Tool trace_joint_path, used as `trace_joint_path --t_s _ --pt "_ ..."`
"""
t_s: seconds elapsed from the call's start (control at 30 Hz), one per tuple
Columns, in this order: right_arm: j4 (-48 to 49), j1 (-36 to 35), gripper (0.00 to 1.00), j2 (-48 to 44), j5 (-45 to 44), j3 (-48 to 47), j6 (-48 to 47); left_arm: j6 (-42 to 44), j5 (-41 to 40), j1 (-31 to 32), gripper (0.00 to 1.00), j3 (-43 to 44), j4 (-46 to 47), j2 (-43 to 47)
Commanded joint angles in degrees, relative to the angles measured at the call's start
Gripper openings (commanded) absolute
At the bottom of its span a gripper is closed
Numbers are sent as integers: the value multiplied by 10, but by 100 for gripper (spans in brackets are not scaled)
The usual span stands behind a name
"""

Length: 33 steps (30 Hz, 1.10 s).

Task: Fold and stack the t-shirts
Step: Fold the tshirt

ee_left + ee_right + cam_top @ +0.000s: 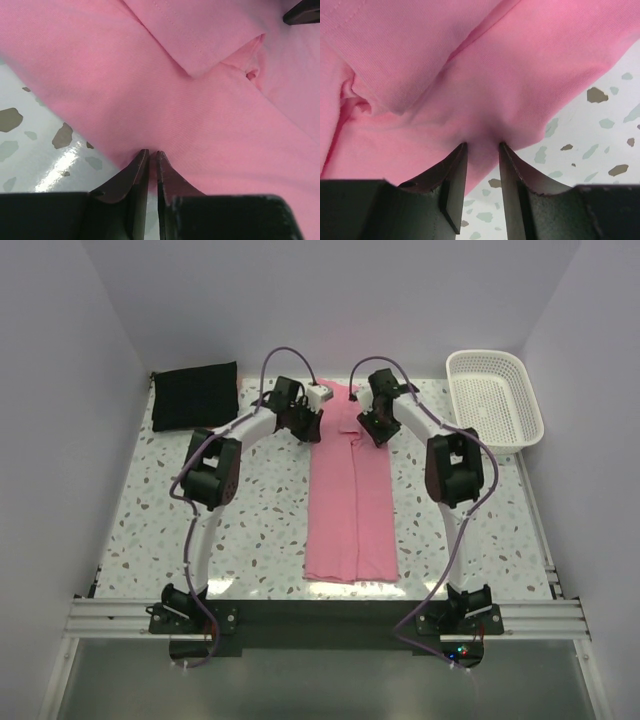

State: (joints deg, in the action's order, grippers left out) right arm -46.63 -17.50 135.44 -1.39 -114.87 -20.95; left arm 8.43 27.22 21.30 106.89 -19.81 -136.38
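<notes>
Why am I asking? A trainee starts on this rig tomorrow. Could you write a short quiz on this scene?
1. True or false: the folded black garment lies inside the white basket.
2. What does the left gripper pinch? A) the basket rim B) the pink t-shirt C) nothing
3. Short answer: on which of the robot's sides does the white basket stand?
Key: 1 false; 2 C; 3 its right.

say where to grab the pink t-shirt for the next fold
Grip the pink t-shirt at its far collar end, one side edge each, from outside: left gripper on the left edge, right gripper on the right. It lies as a long strip, sleeves folded in, so that end can probably fold onto the near hem.
</notes>
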Motion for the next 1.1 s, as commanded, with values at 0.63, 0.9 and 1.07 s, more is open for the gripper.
trace_joint_path --t_s 0.63,0.9,1.07 --pt "166 -1 99 -517 253 318 -137 289 140 -12 100 -355 35 583" --pt "-129 -10 99 -656 439 495 -504 448 161 155 100 -572 -112 713" --pt "-147 -33 90 -741 438 663 -571 417 87 254 100 -738 9 757"
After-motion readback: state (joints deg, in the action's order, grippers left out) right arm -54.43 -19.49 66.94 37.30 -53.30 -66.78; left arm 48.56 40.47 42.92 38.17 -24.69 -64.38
